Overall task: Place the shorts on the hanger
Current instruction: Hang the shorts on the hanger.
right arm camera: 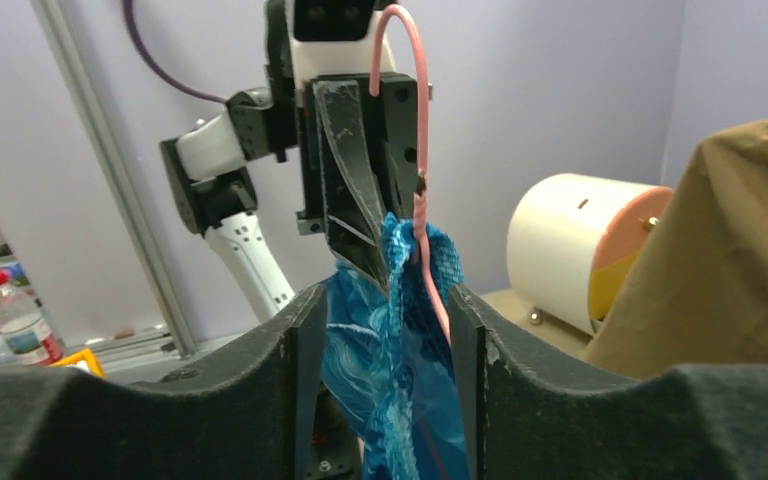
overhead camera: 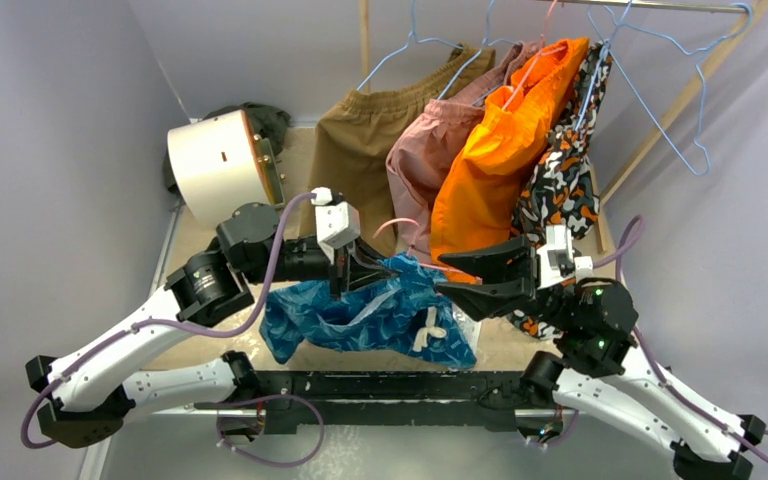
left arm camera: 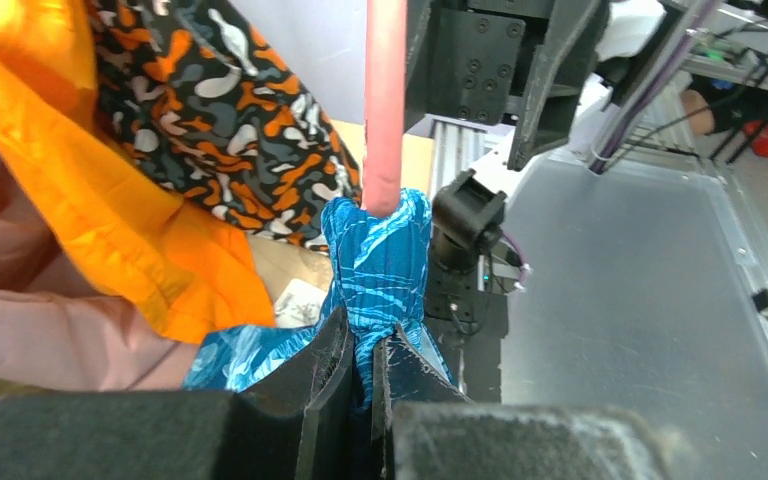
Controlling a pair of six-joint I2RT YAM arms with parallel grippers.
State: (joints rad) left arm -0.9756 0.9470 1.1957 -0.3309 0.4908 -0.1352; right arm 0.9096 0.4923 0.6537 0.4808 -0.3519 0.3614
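The blue-and-teal shorts lie bunched on the table, with their white drawstring bow at the front. My left gripper is shut on a raised fold of the shorts. The pink hanger runs down into that fold, and its hook pokes up beside the left gripper. My right gripper is open, with its fingers on either side of the lifted shorts and the hanger wire. In the top view the right gripper faces the left one closely.
Brown shorts, pink shorts and patterned shorts hang on light blue hangers, and orange shorts on a pink hanger, from a rail behind. An empty light blue hanger hangs at the right. A white drum stands at the back left.
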